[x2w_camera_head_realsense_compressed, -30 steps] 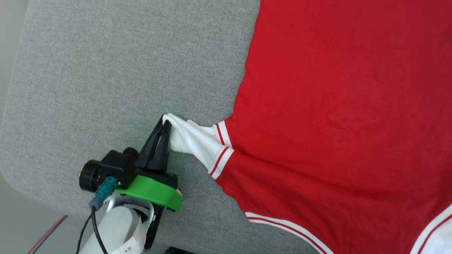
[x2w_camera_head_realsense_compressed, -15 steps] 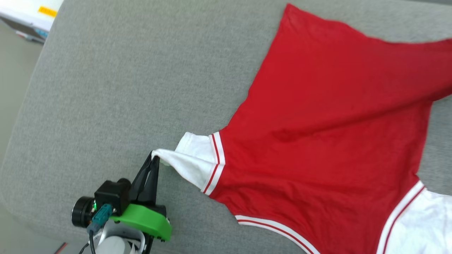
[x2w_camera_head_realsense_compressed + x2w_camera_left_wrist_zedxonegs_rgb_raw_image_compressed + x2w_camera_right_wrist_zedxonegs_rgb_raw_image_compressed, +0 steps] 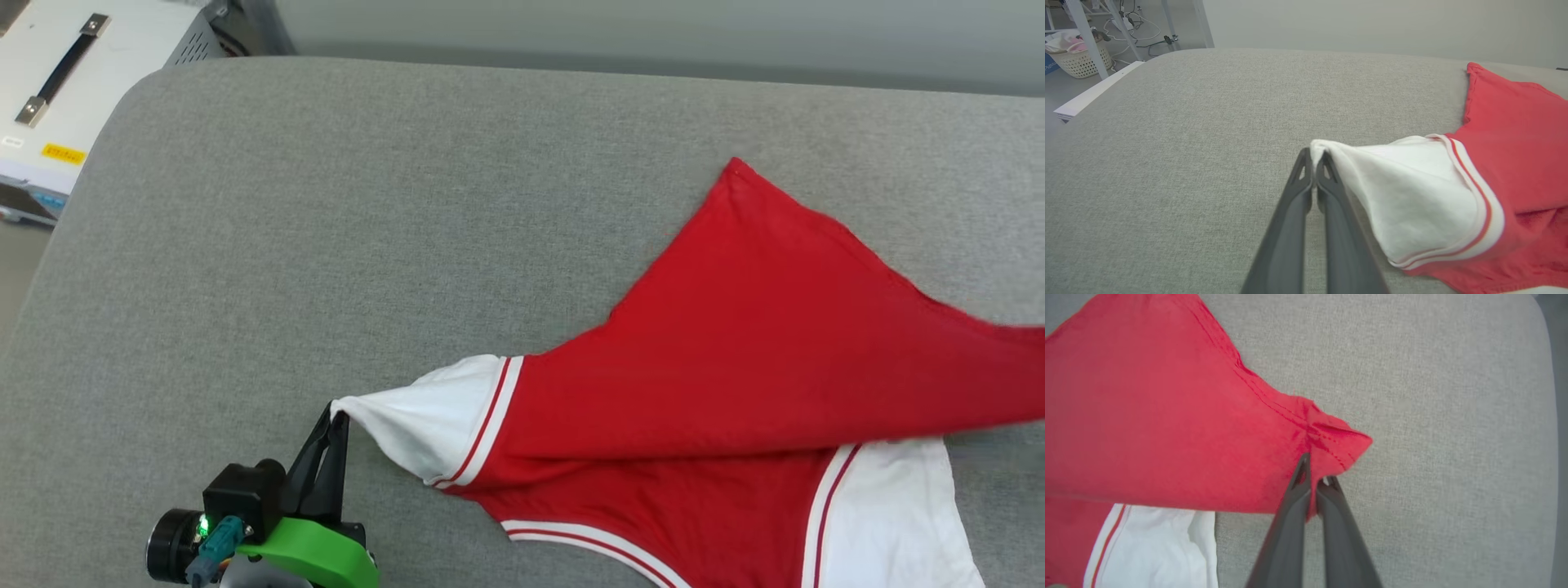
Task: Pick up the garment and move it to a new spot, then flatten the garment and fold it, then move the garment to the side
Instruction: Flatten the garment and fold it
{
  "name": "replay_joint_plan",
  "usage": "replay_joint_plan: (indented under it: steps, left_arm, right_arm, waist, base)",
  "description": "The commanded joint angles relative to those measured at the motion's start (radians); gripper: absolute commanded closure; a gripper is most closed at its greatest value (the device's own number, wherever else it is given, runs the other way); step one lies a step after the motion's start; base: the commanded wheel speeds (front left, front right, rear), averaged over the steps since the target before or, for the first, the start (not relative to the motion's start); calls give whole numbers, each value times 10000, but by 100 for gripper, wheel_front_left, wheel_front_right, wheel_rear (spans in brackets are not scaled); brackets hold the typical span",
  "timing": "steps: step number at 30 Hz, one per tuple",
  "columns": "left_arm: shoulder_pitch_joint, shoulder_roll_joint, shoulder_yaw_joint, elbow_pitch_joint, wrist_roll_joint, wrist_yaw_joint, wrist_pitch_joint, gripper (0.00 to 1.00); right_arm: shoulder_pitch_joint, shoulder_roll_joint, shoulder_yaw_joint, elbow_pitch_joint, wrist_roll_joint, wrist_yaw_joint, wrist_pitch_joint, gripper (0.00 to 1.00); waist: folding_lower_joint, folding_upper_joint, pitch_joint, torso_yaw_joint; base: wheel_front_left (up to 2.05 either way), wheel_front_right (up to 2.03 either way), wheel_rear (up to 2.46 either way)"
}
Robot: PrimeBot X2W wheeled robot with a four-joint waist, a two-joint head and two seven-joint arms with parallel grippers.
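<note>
The garment (image 3: 735,367), a red jersey shirt with white sleeves and red-white trim, lies back-up on the grey cushioned surface (image 3: 367,245), stretched across the right half of the head view. My left gripper (image 3: 336,418) sits at the lower left, shut on the tip of the white sleeve (image 3: 424,429); the left wrist view shows its fingers (image 3: 1312,157) pinching that sleeve (image 3: 1412,192). In the right wrist view my right gripper (image 3: 1314,473) is shut on a red hem corner of the garment (image 3: 1167,416), lifted over the other white sleeve (image 3: 1159,547). No lettering shows on the garment.
A white case with a black handle (image 3: 73,57) stands beyond the surface's far left corner. In the left wrist view a white basket (image 3: 1079,61) and metal frame legs (image 3: 1086,32) stand on the floor at far left. The surface's rounded right edge (image 3: 1549,416) is near the right gripper.
The head camera has tilted up, bringing the far edge and the white case into view. The red body has been drawn into a narrower, folded-over band, its lower hem lifted across toward the right.
</note>
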Motion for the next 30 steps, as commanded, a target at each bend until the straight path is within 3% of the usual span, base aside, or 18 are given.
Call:
replay_joint_plan:
  steps: [1, 7, 8, 9, 15, 16, 18, 19, 25, 30]
  left_arm:
    - [168, 77, 11, -20, -61, 79, 39, 100]
    - [234, 111, -46, 79, -125, 56, 78, 100]
    - [228, 117, -59, 101, -133, 49, 85, 100]
    - [194, 111, -95, 146, -145, 44, 97, 100]
    - [228, 109, -142, 179, -183, 90, 127, 100]
    - [231, 111, -146, 179, -186, 99, 131, 100]
    - [227, 112, -161, 167, -193, 113, 144, 100]
    - [217, 116, -192, 158, -190, 120, 168, 100]
    - [76, 83, -334, 27, -125, 139, 230, 100]
    - [-218, 55, -445, -135, -24, 132, 256, 100]
  right_arm:
    - [687, 183, -248, -108, 55, -7, -19, 100]
    - [3234, 1332, -1247, -394, -169, -7, 276, 100]
    - [3591, 1624, -1314, -396, -219, -7, 368, 100]
    - [4322, 2356, -1364, -319, -255, -7, 656, 100]
    - [4692, 3109, -1537, -272, -470, -7, 857, 100]
    - [4625, 3138, -1610, -310, -529, -7, 801, 84]
    - [4461, 3132, -1750, -449, -599, -7, 758, 15]
    - [4220, 3075, -1936, -750, -583, -7, 630, 0]
    - [3119, 2668, -2469, -1851, -875, -7, 300, 0]
    - [1559, 2183, -2281, -2580, -1215, -7, 483, 0]
  waist:
    - [1, -1, -362, -304]
    - [1, -1, -499, -328]
    - [1, -1, -515, -321]
    - [1, -1, -536, -274]
    - [1, -1, -519, -305]
    - [1, -1, -519, -319]
    - [1, -1, -529, -341]
    - [1, -1, -540, -350]
    - [1, -1, -387, -211]
    - [1, -1, -23, 32]
  base:
    - [0, 0, 0]
    - [0, 0, 0]
    - [0, 0, 0]
    - [0, 0, 0]
    - [0, 0, 0]
    - [0, 0, 0]
    - [0, 0, 0]
    - [0, 0, 0]
    - [0, 0, 0]
    - [0, 0, 0]
